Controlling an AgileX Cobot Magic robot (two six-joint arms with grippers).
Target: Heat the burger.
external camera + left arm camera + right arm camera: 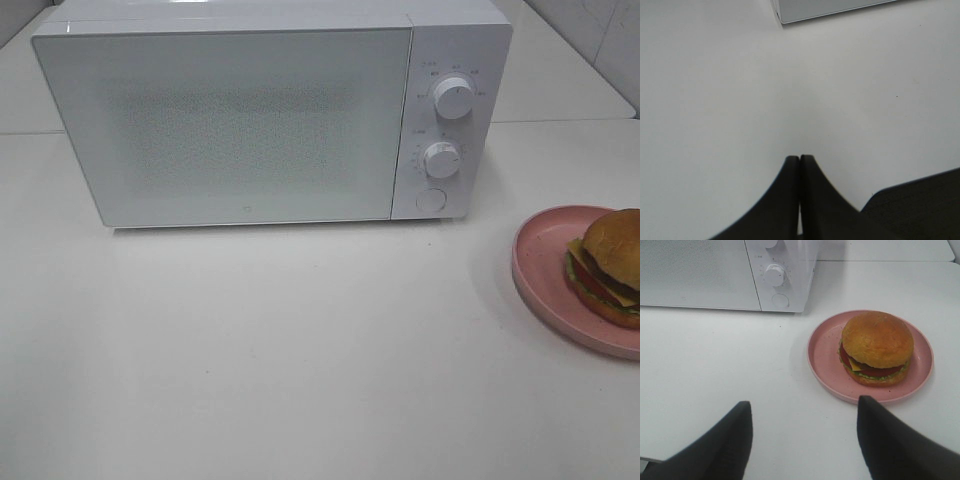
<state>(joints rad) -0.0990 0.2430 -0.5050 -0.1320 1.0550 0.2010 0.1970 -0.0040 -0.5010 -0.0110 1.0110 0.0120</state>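
The burger [610, 265] [876, 347], with a golden bun and red, yellow and green layers, sits on a pink plate [545, 262] [822, 347] at the right edge of the exterior view. A white microwave [270, 110] [725, 272] stands at the back with its door closed. My right gripper [802, 412] is open above bare table, a short way in front of the plate, holding nothing. My left gripper [800, 159] is shut, its fingers pressed together over bare table, with the microwave's lower corner [790, 15] farther ahead. Neither gripper shows in the exterior view.
Two white knobs [454, 97] [441, 158] and a round button [430, 200] are on the microwave's right panel. White table [300, 340] spreads in front of the microwave. A dark part [920, 205] lies beside the left gripper.
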